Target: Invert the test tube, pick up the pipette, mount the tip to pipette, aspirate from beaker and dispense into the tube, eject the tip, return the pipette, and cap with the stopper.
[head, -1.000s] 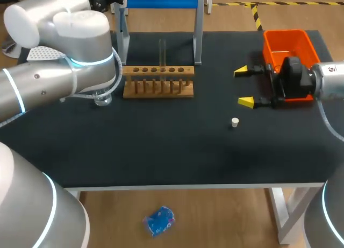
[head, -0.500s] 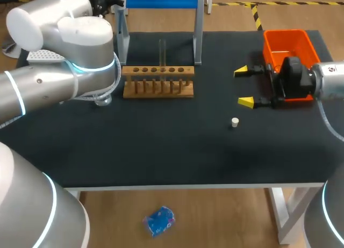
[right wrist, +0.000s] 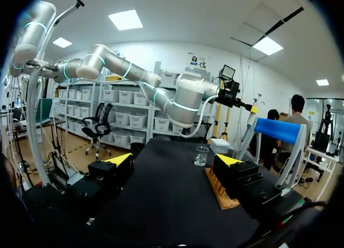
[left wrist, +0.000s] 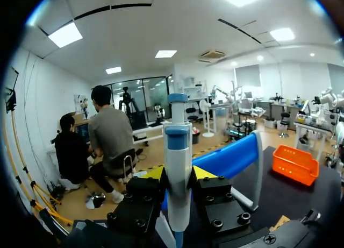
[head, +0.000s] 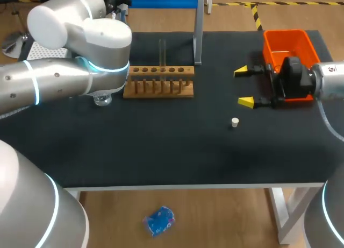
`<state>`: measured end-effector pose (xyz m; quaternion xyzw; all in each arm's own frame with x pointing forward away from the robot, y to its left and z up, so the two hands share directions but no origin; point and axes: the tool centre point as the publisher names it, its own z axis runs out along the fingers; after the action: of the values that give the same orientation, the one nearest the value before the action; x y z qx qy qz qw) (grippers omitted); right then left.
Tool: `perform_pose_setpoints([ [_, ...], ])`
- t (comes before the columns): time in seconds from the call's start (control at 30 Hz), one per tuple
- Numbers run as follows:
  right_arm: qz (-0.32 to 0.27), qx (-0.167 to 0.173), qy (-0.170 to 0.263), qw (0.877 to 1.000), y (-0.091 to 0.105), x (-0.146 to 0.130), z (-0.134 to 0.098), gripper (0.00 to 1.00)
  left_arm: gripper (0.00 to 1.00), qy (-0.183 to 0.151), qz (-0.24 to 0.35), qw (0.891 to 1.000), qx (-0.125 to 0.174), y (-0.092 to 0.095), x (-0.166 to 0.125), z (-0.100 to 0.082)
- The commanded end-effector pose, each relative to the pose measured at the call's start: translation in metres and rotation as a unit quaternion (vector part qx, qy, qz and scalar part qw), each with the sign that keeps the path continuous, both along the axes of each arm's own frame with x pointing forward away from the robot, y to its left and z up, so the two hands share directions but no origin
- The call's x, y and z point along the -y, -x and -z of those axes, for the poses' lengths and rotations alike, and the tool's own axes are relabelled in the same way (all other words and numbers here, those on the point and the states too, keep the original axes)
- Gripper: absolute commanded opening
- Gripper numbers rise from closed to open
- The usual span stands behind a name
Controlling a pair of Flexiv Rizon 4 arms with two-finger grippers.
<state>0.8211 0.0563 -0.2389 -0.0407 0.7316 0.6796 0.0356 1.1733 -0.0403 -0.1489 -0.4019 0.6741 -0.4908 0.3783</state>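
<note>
The left arm (head: 64, 78) comes in from the left of the frame. Its bulky joint sits over the upper left of the dark surface (head: 161, 146) and hides part of its own claw from above. Seen from the wrist, the left claw (left wrist: 178, 175) is clamped on the pipette (left wrist: 178, 146), a white body with blue bands that stands upright between the jaws. The right claw (head: 243, 86) hovers at the right of the frame, just beside the orange bin (head: 287, 41), with its jaws wide apart. The wooden rack (head: 158, 81) sits in the upper middle, with the clear test tube (head: 162, 53) upright in it. The glass beaker (head: 102, 100) peeks out from under the left arm, left of the rack. The small white stopper (head: 235, 122) lies alone on the surface, to the lower right of the rack and below the right claw.
</note>
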Motion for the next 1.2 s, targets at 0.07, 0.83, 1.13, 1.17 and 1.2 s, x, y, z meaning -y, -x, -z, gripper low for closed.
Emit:
perform_pose_setpoints([
  [0.07,0.000,0.000,0.000,1.000,0.000,0.000,0.000,1.00,0.00,-0.007,-0.033,0.999,-0.005,-0.006,0.009,-0.002],
  [0.83,0.000,0.000,0.000,1.000,0.000,0.000,0.000,1.00,0.00,-0.028,-0.092,0.994,-0.050,-0.023,0.010,0.015],
  [1.13,0.000,0.000,0.000,1.000,0.000,0.000,0.000,1.00,0.00,-0.033,-0.104,0.992,-0.065,-0.026,0.012,0.020],
  [1.17,0.000,0.000,0.000,1.000,0.000,0.000,0.000,1.00,0.00,-0.034,-0.105,0.992,-0.068,-0.026,0.011,0.021],
  [1.2,0.000,0.000,0.000,1.000,0.000,0.000,0.000,1.00,0.00,-0.034,-0.107,0.991,-0.070,-0.026,0.011,0.022],
])
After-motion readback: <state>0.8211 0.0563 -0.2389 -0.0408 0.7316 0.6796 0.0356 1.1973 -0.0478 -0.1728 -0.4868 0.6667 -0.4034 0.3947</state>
